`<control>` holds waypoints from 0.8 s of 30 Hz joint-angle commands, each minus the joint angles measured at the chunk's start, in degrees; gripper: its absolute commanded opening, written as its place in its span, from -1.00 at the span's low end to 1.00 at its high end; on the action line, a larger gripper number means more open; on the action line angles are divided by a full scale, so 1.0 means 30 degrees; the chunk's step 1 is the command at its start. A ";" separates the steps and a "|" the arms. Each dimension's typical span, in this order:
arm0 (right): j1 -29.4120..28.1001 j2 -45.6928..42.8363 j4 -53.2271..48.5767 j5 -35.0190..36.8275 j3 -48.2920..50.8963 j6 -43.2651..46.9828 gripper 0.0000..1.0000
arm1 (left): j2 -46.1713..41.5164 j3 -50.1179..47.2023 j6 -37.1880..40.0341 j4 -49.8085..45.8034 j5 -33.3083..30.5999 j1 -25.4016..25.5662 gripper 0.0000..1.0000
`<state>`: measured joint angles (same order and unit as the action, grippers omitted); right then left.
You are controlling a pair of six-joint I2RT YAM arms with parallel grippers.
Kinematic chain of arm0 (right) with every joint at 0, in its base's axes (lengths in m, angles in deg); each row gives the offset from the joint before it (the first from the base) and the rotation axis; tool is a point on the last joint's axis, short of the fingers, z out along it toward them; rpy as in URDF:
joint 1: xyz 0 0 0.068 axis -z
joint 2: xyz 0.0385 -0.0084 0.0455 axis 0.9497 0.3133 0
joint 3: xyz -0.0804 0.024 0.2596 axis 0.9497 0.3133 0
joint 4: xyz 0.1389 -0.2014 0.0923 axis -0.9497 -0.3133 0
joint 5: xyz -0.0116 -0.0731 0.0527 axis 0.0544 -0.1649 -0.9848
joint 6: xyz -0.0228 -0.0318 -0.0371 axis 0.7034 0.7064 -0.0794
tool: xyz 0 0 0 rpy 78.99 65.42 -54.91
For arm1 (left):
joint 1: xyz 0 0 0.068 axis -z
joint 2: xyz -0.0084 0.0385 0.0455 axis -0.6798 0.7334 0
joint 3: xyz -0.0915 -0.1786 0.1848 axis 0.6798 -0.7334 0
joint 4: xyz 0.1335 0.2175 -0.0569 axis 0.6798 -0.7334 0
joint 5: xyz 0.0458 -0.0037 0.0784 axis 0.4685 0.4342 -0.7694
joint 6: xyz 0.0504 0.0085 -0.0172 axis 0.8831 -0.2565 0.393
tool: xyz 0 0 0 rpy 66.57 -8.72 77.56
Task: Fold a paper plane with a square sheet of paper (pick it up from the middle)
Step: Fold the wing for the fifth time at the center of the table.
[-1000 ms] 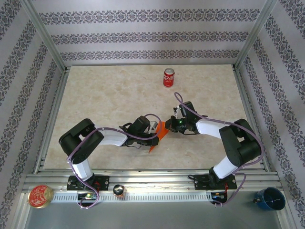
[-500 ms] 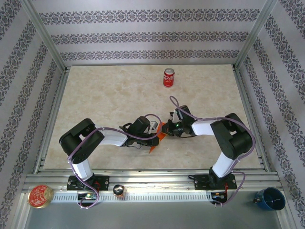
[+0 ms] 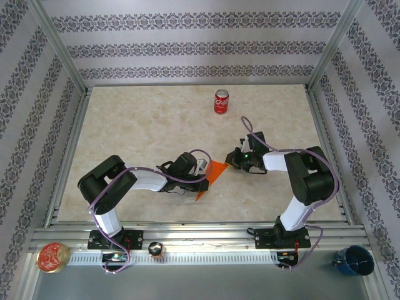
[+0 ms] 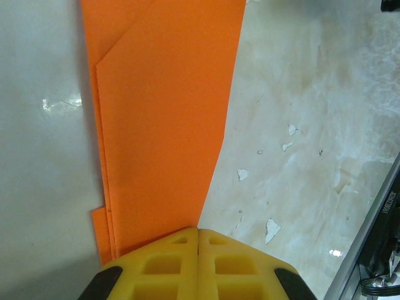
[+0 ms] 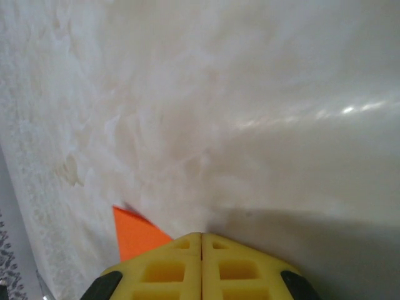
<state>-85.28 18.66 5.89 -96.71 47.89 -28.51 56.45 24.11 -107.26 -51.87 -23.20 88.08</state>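
Note:
The square sheet of paper is bright orange and lies folded in layers on the marble table, with a pointed corner toward the right. In the left wrist view the paper stretches away from my left gripper. That gripper is shut, its left fingertip over the paper's near end. In the top view my left gripper sits at the paper's left side. My right gripper is shut and stands just right of the paper's corner. In the right wrist view the orange corner peeks out left of the shut right gripper.
A red soda can stands upright at the back of the table. Patterned walls and metal posts close in the table on three sides. A metal rail runs along the near edge, with a tin and a blue cup beyond it.
My right gripper pushed left onto the paper, then drew back to the right, off it. More of the orange paper now shows. The left arm has stayed put.

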 commanded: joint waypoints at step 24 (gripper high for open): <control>0.0036 -0.5832 -0.3224 0.0507 0.0017 0.2142 -0.61 | 0.0680 -0.0524 -0.0285 -0.2653 0.0134 0.0032 -1.00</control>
<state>-84.69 3.47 -2.28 -95.11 49.14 -23.87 56.54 24.11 -107.50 -51.90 -22.43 88.08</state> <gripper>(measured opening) 0.201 0.050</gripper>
